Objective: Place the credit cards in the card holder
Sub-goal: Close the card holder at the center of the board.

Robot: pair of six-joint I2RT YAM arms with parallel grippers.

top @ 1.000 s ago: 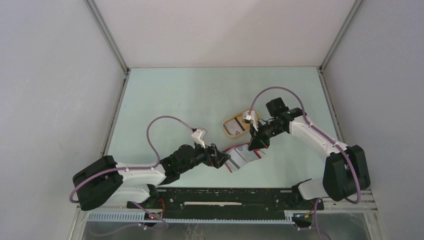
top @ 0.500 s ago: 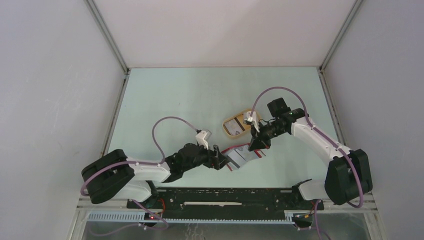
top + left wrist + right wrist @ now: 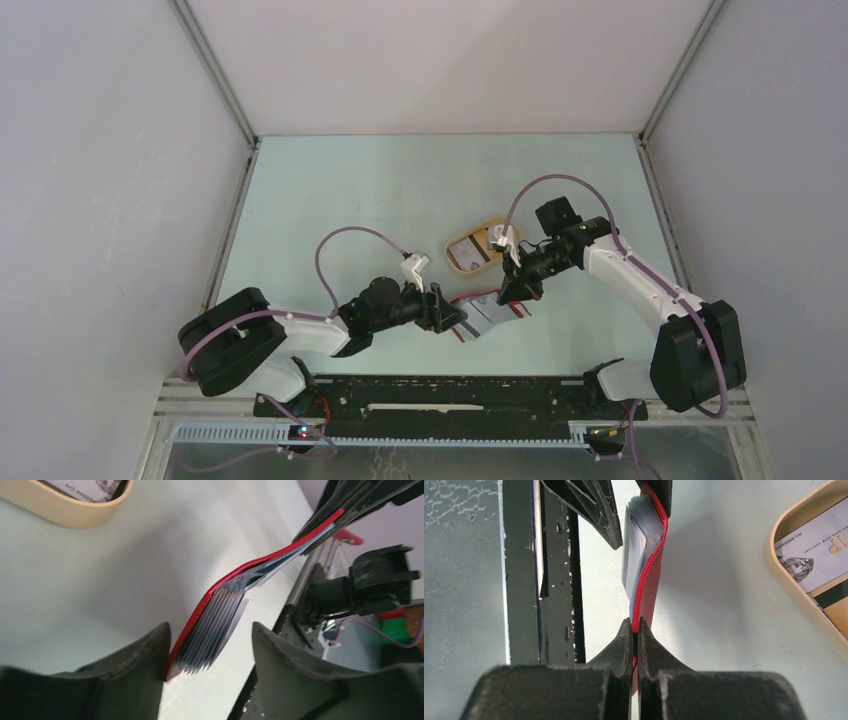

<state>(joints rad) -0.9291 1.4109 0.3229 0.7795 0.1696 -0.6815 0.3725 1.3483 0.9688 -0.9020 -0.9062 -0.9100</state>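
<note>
The holder (image 3: 651, 580), a thin red fold-over wallet with a smooth, stitched cover, is standing on edge above the bench (image 3: 350, 200), just nearer the arms than the tray (image 3: 452, 264) and between the two grippers. Its cover is bending in a soft curve, and its pale blue-grey inner leaves are fanning out in a layered stack. The right gripper (image 3: 634, 627) is pinching one end of the red cover, jaws pressed together on it. The left gripper (image 3: 210, 630) is straddling the other end, jaws apart: one dark, matt finger is touching the red cover, and the other is standing clear of the leaves. The tray is a beige oval with a low, rounded rim; in it the cards (image 3: 814, 555) are lying flat, one whitish with printing, one tan with a dark stripe. The bench is showing a smooth, matt, pale green top. Plain pale grey walls with metal corner strips are enclosing it, and a black rail (image 3: 450, 395) is running along its near edge.
</note>
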